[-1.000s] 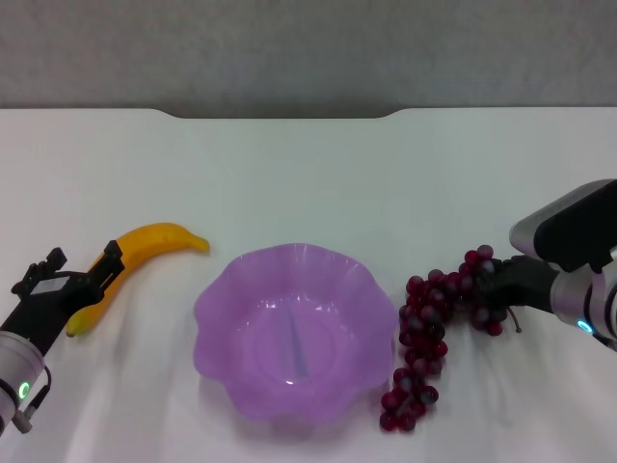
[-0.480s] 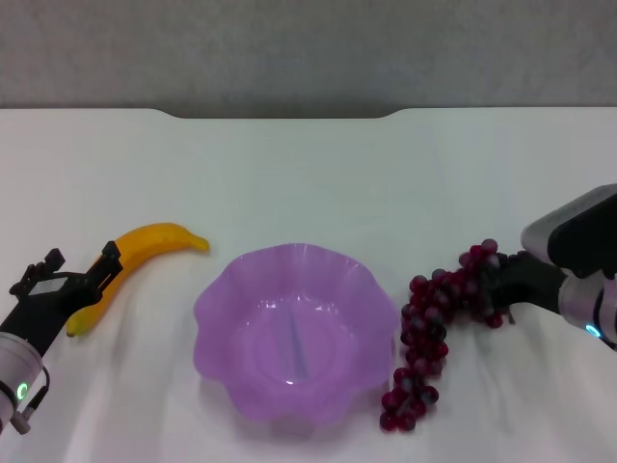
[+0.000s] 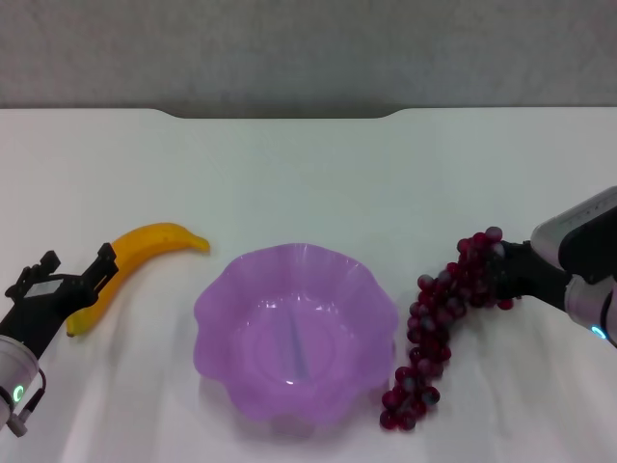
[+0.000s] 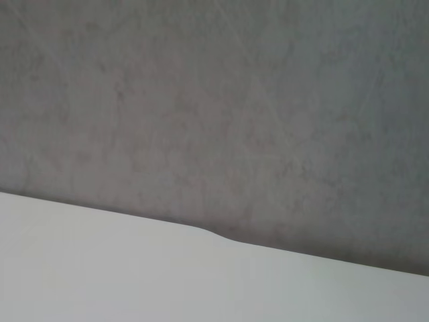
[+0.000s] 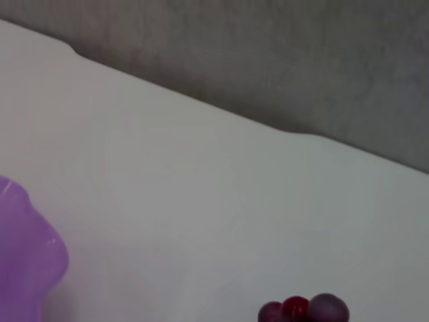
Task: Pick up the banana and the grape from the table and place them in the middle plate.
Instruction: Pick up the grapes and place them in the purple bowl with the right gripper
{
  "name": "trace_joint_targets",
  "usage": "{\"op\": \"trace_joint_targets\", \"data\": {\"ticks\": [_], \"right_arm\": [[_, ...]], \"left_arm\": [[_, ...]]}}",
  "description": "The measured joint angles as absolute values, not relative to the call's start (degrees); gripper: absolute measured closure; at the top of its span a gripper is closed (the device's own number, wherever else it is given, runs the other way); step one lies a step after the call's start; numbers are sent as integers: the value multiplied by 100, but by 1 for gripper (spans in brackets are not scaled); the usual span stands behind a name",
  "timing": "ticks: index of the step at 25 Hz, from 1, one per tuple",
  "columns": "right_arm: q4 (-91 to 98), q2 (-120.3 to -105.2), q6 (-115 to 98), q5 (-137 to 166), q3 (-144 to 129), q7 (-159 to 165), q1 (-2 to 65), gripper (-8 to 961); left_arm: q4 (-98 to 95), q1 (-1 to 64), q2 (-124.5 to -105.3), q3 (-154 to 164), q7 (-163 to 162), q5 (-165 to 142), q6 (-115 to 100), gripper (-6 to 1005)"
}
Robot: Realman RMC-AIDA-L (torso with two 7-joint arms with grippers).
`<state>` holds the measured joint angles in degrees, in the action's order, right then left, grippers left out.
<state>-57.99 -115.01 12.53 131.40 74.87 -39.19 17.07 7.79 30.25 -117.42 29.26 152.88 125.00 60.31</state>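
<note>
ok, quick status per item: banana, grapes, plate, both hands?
banana: lying on the table, left of the plate, lower end beside the left hand.
grape: upper end gripped and raised, tail trailing down beside the plate.
middle plate: upright, nothing in it.
left hand: open, beside the banana's lower end.
right hand: shut on the grape's upper end.

middle plate (image 3: 295, 345): translucent purple, wavy rim, upright on the white table (image 3: 308, 183), nothing in it | banana (image 3: 141, 255): yellow-orange, curved, lying flat well left of the plate | grape (image 3: 439, 319): dark red bunch just right of the plate, strung from near its rim outward.
</note>
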Motion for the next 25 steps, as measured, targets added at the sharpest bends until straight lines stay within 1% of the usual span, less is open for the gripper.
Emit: {"op": "trace_joint_targets", "data": {"ticks": [11, 25], "right_arm": [[-6591, -11496, 708, 13140, 7264, -4196, 1148, 793], [-7735, -11479, 640, 13140, 7061, -4682, 902, 794]], "left_arm": [[772, 3026, -11742, 2926, 15284, 12530, 6034, 122], [774, 3012, -11736, 2926, 15291, 12533, 6029, 122]]}}
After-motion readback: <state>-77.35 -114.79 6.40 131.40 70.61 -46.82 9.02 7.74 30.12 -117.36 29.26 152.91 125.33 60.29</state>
